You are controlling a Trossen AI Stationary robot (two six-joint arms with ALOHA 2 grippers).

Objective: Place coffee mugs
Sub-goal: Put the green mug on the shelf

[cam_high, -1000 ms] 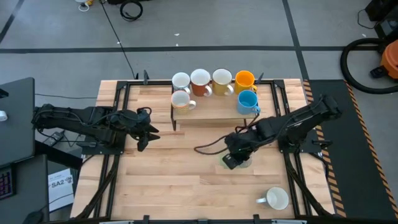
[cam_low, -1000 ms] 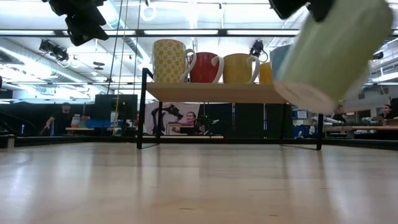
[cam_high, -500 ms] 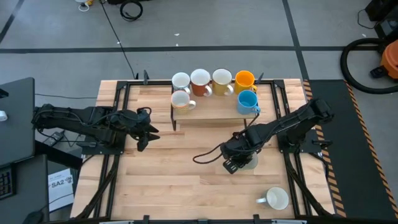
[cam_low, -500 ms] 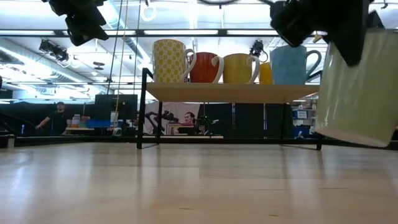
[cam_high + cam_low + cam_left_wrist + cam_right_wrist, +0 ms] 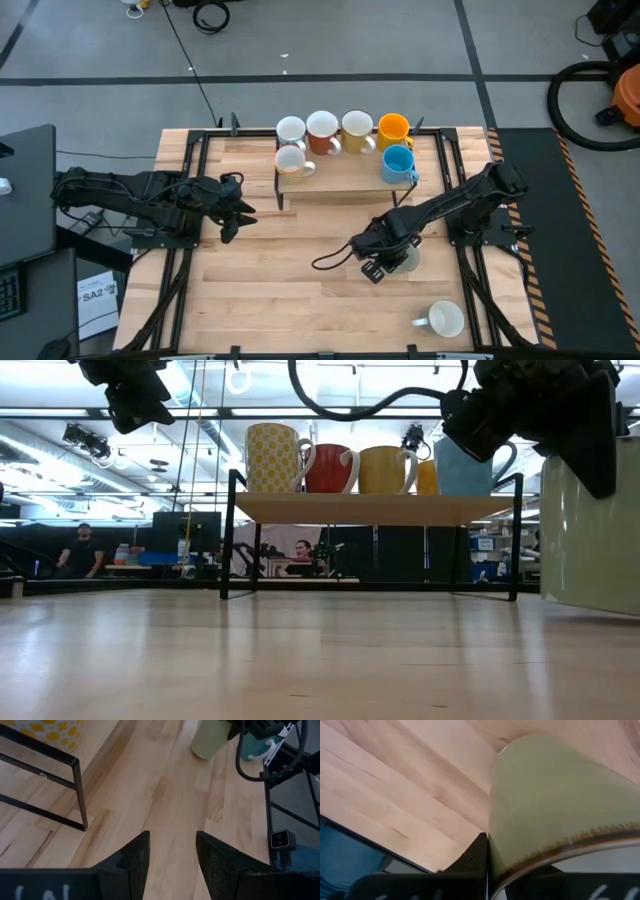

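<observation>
We've got the right gripper low over the table's mid-right, fingers clamped on the rim/wall of the pale yellow-green mug. In the right wrist view one finger presses vs. the mug's outer wall; the other we can't see, prob. inside the rim. In the low view the mug's base sits at or just above the wood, can't tell which. It's upright or near it.

Left gripper waits at the table's left side, well apart from the shelf's left leg, fingers apart w/ nothing between.

Shelf at the back carries six mugs: white mug, red-brown mug, another pale one, orange-yellow mug in the rear row; white one and light blue mug in front. One more mug, teal outside and white inside, stands alone near the table's front right.

What could go wrong, as we judge it:
- Rim pinch is a thin hold; mug could swing or slip if lifted fast.
- If let go while tilted or not fully down, it may tip or roll.
- Shelf is crowded; carrying the big mug in could knock the light blue mug off the front edge.
- The right arm's loose cable hangs over the table & could snag.
</observation>
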